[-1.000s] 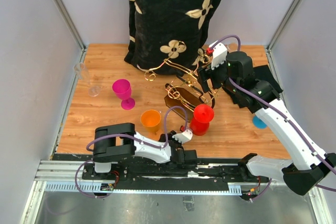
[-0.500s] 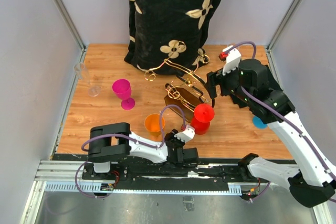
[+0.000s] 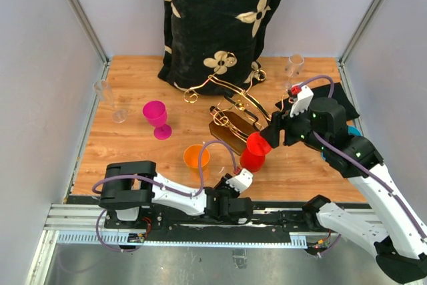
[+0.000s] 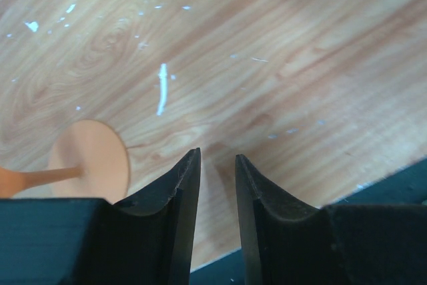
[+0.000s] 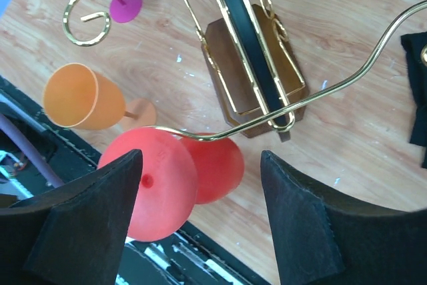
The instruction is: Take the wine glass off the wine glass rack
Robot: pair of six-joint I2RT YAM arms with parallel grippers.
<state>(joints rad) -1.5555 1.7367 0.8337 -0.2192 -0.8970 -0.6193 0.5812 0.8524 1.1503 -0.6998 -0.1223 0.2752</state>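
Note:
The wine glass rack [image 3: 230,125] is a gold wire stand on a dark brown base [image 5: 250,78] at mid table. A red wine glass [image 3: 255,151] hangs upside down from its near scroll arm; in the right wrist view the gold wire crosses the glass [image 5: 167,185]. My right gripper [image 3: 277,128] is open and empty, its jaws [image 5: 201,158] hovering either side of the red glass without touching it. My left gripper [image 3: 223,199] sits low at the near table edge, its fingers [image 4: 216,157] nearly together with a narrow gap, holding nothing.
An orange glass [image 3: 195,157] stands just left of the red one, its foot [image 4: 90,158] beside my left fingers. A magenta glass [image 3: 157,117], a clear glass [image 3: 107,95] at far left, another clear glass [image 3: 293,65] at back right. Black flowered cloth [image 3: 213,18] behind the rack.
My right gripper has moved from the top of the rack toward the near side, down to the red glass. My left arm has drawn back toward the near edge.

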